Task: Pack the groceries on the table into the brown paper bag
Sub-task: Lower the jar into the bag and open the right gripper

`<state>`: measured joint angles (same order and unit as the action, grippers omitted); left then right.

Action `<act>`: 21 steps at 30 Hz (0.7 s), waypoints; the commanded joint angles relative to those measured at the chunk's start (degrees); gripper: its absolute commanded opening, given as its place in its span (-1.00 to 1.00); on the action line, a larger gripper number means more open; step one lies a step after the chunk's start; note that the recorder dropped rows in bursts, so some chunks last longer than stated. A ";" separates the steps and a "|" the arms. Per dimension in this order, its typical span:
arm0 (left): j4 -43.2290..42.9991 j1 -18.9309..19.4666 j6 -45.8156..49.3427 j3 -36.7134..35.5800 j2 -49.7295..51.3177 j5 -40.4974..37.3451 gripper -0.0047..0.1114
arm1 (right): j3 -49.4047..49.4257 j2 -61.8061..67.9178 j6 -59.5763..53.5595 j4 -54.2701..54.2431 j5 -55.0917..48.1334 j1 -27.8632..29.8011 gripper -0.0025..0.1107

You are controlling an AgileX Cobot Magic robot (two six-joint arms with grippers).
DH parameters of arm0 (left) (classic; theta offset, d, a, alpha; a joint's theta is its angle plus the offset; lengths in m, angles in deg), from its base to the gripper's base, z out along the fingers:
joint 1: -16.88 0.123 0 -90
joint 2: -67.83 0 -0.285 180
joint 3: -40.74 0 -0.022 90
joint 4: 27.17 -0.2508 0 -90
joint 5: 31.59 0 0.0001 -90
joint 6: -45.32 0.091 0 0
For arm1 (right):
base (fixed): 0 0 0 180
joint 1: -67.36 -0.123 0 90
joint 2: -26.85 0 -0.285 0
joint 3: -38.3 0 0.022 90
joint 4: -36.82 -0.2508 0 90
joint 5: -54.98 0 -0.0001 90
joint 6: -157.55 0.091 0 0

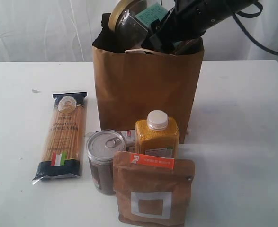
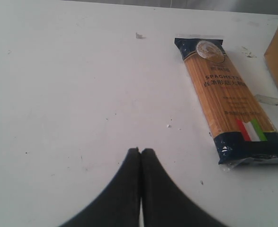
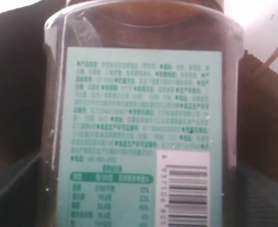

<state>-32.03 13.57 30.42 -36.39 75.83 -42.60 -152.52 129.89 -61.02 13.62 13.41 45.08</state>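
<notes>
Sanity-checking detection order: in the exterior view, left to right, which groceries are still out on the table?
spaghetti packet → pull-tab tin → white-capped yellow bottle. The brown pouch in front overlaps both the tin and the bottle, so it is left out of the order.

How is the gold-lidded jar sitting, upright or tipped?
Tipped: the gold-lidded jar slants at the mouth of the brown paper bag, lid up-left in the exterior view.

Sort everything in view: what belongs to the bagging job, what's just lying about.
Job: brown paper bag, gold-lidded jar at its mouth, spaghetti packet, pull-tab tin, yellow bottle, brown pouch.
Lying about: small white scrap on the table, curtain behind.
</notes>
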 commanded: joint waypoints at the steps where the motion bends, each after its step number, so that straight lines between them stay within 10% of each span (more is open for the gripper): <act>1: -0.09 -0.35 -0.04 -0.09 -0.22 0.28 -0.92 | -0.49 -0.52 0.52 -0.25 1.21 -0.02 0.36; 16: -0.09 -0.35 -0.04 -0.09 -0.22 0.28 -0.92 | -0.49 -0.52 1.61 -0.25 0.09 -0.02 0.38; 21: -0.09 -0.35 -0.04 -0.09 -0.22 0.28 -0.92 | -0.49 -0.14 1.61 0.08 -0.03 -0.02 0.67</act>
<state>-32.03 13.57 30.42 -36.39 75.83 -42.60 -152.52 129.89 -59.59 13.62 12.58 45.08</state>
